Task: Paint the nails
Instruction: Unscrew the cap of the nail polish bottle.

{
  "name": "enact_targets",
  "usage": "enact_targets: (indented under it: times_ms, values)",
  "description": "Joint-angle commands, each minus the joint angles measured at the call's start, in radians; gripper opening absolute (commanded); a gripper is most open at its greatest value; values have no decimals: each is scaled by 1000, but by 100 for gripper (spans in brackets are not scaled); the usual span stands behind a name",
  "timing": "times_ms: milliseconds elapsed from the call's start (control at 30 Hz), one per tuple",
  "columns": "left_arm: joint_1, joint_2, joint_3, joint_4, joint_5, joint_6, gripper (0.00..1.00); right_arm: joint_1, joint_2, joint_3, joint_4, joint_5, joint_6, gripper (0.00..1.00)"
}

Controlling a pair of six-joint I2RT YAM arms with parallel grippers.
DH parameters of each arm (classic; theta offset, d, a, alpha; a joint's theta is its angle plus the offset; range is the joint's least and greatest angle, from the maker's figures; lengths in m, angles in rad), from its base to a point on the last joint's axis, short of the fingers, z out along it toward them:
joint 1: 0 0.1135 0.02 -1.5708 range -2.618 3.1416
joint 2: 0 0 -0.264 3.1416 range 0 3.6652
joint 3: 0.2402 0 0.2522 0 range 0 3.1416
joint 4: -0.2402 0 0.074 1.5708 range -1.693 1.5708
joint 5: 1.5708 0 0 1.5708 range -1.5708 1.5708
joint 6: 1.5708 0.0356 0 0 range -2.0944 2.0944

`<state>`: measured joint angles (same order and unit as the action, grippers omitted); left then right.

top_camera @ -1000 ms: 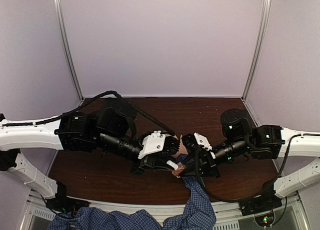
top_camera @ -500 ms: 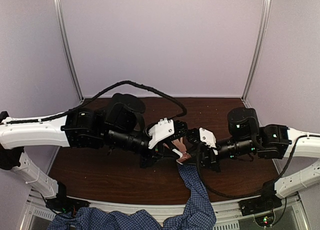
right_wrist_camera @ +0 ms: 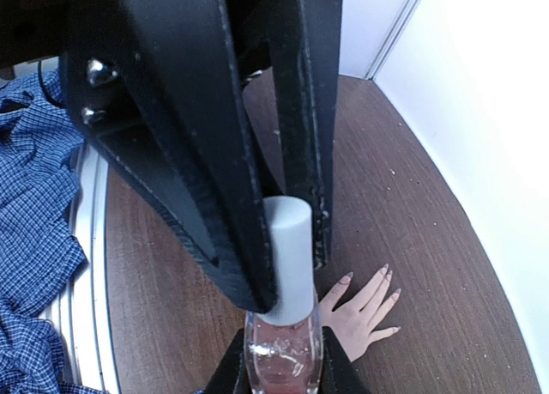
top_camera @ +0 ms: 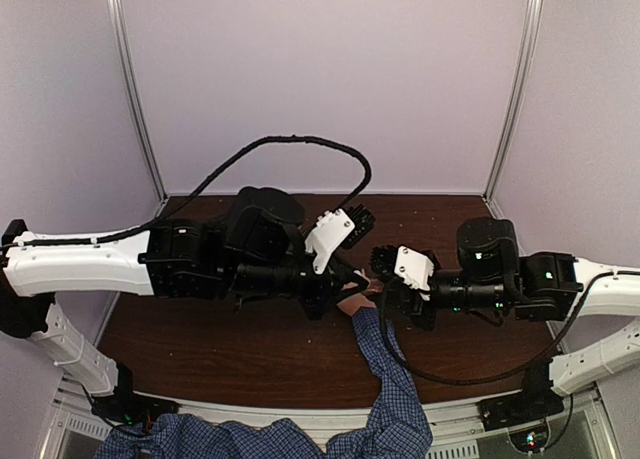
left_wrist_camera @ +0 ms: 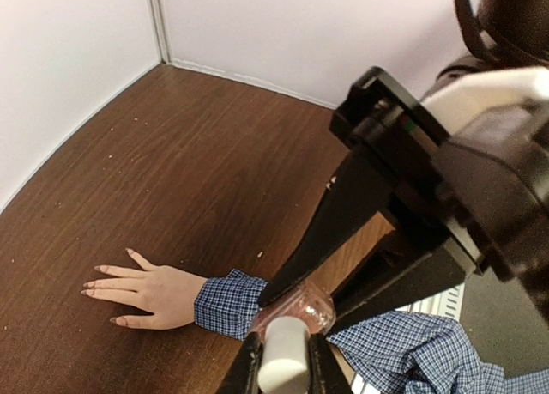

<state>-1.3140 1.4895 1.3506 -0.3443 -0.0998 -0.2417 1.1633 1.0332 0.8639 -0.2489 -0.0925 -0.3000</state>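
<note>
A small glass nail-polish bottle (right_wrist_camera: 280, 358) with pinkish liquid is held in the air between both grippers. My right gripper (right_wrist_camera: 279, 370) is shut on its glass body. My left gripper (left_wrist_camera: 283, 361) is shut on its white cap (left_wrist_camera: 284, 360). In the top view the left gripper (top_camera: 352, 275) and right gripper (top_camera: 381, 280) meet tip to tip over the table's middle. Below them a light-skinned hand (left_wrist_camera: 146, 291) in a blue checked sleeve (left_wrist_camera: 225, 304) lies flat, fingers spread. Its long pale nails (left_wrist_camera: 89, 287) point away from the bottle, and these nails (right_wrist_camera: 385, 272) also show in the right wrist view.
The dark brown wooden table (top_camera: 220, 349) is walled by pale panels on three sides. The sleeved arm (top_camera: 388, 379) reaches in from the near edge between the arm bases. A black cable (top_camera: 290, 141) arches above the left arm.
Both grippers, still holding the bottle, have moved away from the near edge toward the table's middle. The hand has stayed where it was on the table. The left arm's cable has arched higher.
</note>
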Motion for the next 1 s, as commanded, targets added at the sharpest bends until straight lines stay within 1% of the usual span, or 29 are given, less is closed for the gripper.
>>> enact_targets:
  times_ms: [0, 100, 200, 267, 367, 433, 500, 567, 600, 667, 733, 833, 900, 967]
  values:
    - [-2, 28, 8, 68, -188, -164, 0, 23, 10, 2, 106, 157, 31, 0]
    - [-3, 33, 3, 57, -239, -224, 0, 29, 18, 1, 113, 193, 25, 0]
    - [-4, 32, -8, 64, -243, -267, 0, 31, 27, 3, 114, 217, 25, 0]
    - [-4, 29, -11, 70, -234, -278, 0, 30, 42, 9, 108, 236, 38, 0]
    - [0, 10, -12, 58, -243, -270, 0, 30, 57, 17, 95, 224, 62, 0]
    - [14, -15, -24, 64, -219, -267, 9, 29, 65, 18, 86, 223, 81, 0]
    - [31, -47, -48, 94, -151, -253, 21, 29, 74, 20, 77, 227, 103, 0]
    - [42, -82, -71, 114, -90, -215, 39, 25, 92, 39, 51, 233, 140, 0]
    - [45, -99, -77, 114, -76, -196, 46, 24, 102, 46, 36, 231, 161, 0]
    - [53, -141, -86, 98, -55, -165, 56, 23, 105, 47, 26, 230, 208, 0]
    - [64, -177, -94, 76, -54, -149, 62, 22, 100, 38, 40, 245, 266, 0]
    - [101, -234, -123, 63, -29, -143, 67, 21, 96, 41, 33, 253, 325, 6]
    - [130, -270, -150, 69, 14, -135, 70, 20, 98, 46, 19, 254, 335, 6]
    - [148, -297, -169, 67, 67, -94, 71, 19, 101, 55, 4, 216, 320, 4]
